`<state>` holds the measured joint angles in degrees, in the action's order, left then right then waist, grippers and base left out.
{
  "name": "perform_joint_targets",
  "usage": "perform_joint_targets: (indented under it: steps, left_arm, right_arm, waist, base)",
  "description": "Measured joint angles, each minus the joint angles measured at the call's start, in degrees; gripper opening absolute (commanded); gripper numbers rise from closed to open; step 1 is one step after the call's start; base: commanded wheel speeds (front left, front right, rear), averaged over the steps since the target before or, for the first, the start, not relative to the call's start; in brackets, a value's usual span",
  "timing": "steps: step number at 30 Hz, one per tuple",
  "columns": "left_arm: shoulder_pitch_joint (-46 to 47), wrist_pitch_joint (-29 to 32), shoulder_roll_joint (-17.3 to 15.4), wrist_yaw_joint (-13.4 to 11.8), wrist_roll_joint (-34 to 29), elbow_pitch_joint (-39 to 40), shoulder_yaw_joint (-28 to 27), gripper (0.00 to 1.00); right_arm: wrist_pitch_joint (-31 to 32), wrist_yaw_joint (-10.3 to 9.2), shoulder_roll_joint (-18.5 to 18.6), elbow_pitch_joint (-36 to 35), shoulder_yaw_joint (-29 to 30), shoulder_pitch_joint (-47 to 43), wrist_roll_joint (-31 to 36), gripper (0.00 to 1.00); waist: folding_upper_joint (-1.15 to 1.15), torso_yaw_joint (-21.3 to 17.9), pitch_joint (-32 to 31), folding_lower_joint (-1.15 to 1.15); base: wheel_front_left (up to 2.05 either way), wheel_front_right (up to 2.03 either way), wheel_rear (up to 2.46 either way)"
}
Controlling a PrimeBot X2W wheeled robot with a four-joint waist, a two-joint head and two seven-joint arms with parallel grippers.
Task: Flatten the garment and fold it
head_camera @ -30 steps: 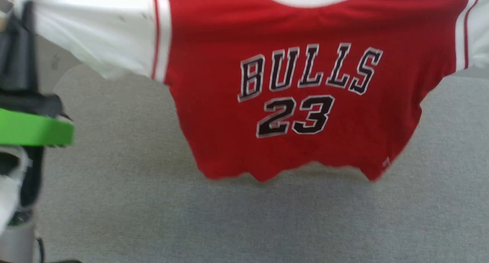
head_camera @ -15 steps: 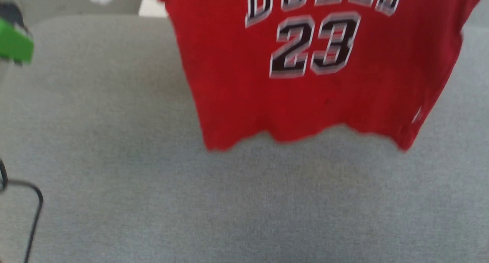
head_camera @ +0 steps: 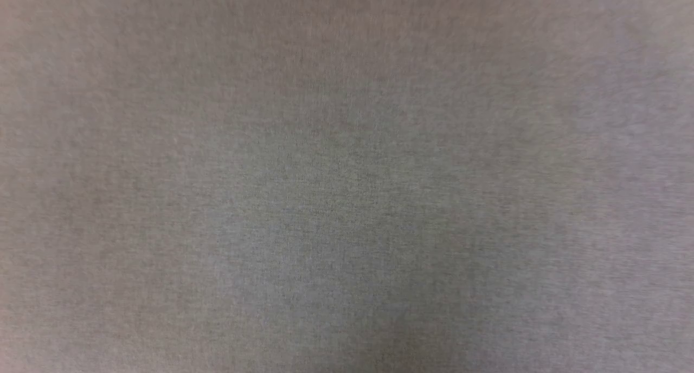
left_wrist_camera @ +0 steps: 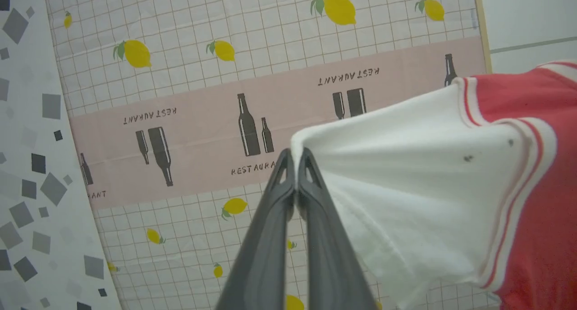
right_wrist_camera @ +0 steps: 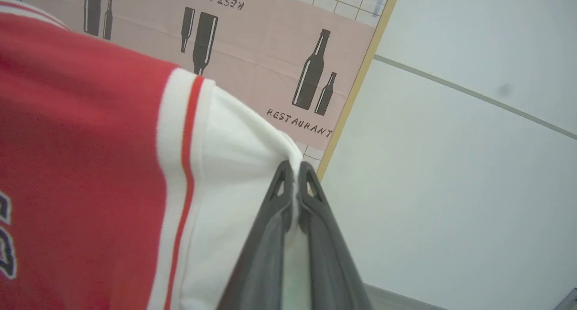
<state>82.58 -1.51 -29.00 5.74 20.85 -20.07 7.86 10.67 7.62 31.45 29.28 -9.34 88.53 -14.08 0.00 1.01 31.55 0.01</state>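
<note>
Shirt: red with white sleeves, held aloft, stretched between both tools. Left tool: clamped on one sleeve tip. Right tool: clamped on the other. Head camera: swung down past the hem within the last second, now on grey bench. Likely next: lowering flat.

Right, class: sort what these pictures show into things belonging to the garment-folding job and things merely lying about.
Job: garment, pinched by left gripper and right gripper.
Lying about: lemon-and-bottle cloth, grey surface, speckled panel.
</note>
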Motion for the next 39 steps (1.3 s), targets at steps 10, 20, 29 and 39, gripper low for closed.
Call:
perform_joint_targets:
  steps: [10,20,29,39]
  left_arm:
    - [5.11,-10.02,3.92,0.35,-1.11,-13.08,2.40,0.00]
    - [-13.43,-12.94,9.68,1.27,-1.00,-18.92,8.32,0.00]
    - [-40.50,-12.41,8.79,1.35,1.67,-16.45,17.72,0.00]
    - [-59.99,-5.91,0.76,1.74,9.24,-6.72,21.46,0.00]
  right_arm:
    - [-8.79,0.00,-3.67,13.48,-0.90,5.25,5.48,0.00]
    - [-16.18,-0.01,-5.12,18.74,-6.70,-8.92,0.75,0.00]
    - [-16.64,-0.01,-1.34,12.39,-16.57,-35.73,-11.12,0.00]
    - [-11.98,-0.01,6.61,3.94,-20.62,-58.75,-20.63,0.00]
  waist:
    - [0.00,2.21,6.86,0.01]
    - [0.00,4.60,3.84,0.00]
    - [0.00,5.02,-5.77,-0.01]
    - [0.00,5.01,-16.85,-0.01]
  base:
    - [0.00,0.00,0.00]
    - [0.00,0.00,0.00]
    - [0.00,0.00,0.00]
    - [0.00,0.00,0.00]
